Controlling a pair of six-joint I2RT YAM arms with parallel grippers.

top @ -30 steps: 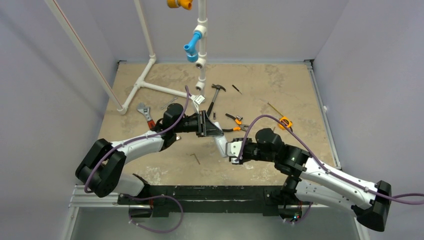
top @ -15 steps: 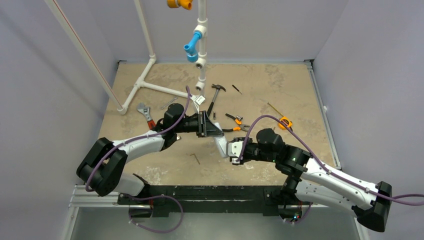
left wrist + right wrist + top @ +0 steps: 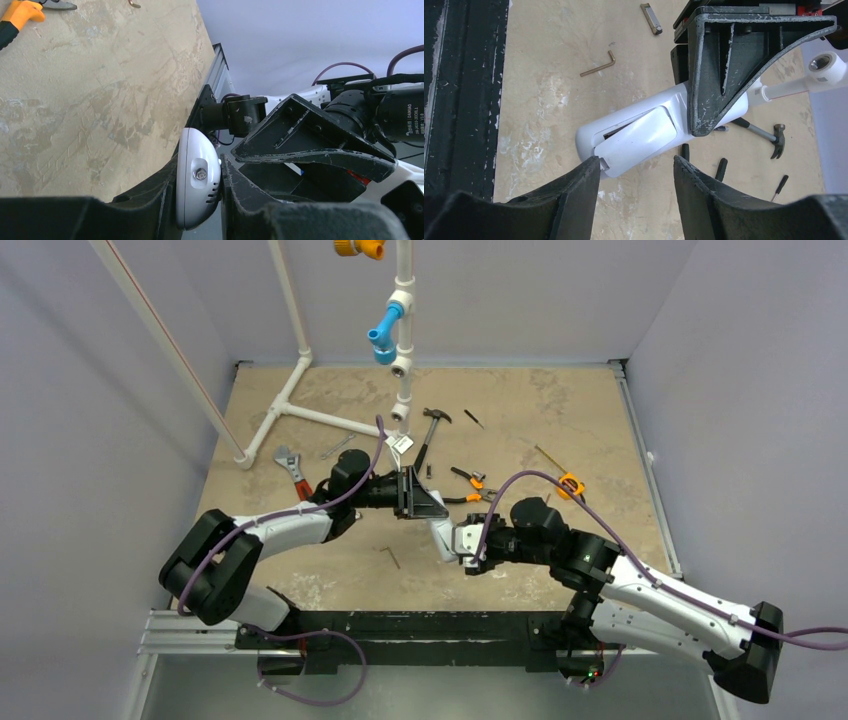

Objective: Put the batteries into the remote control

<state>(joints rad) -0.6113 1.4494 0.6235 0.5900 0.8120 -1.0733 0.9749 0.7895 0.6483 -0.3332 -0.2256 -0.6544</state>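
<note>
My left gripper (image 3: 200, 172) is shut on the remote control (image 3: 198, 182), pinching the white handset edge-on above the table. In the right wrist view the remote control (image 3: 589, 132) shows its back, and the white battery cover (image 3: 639, 140) sits askew on it with a dark gap at one edge. My right gripper (image 3: 636, 165) is open just below that end; its left fingertip (image 3: 593, 167) touches the cover's corner and the other finger stands apart. The black handle ends of the orange pliers lie on the table beneath the remote. From above, the two grippers meet at the remote control (image 3: 440, 532).
A hex key (image 3: 599, 64), a small metal piece (image 3: 651, 19), a hammer (image 3: 769, 135) and a screwdriver (image 3: 780, 186) lie around. Orange pliers (image 3: 465, 480), a tape measure (image 3: 570, 483), a wrench (image 3: 292, 470) and a white pipe frame (image 3: 300, 410) occupy the far half.
My right gripper's jaws have spread wider at the remote's cover end. The left arm has shifted slightly while still holding the remote.
</note>
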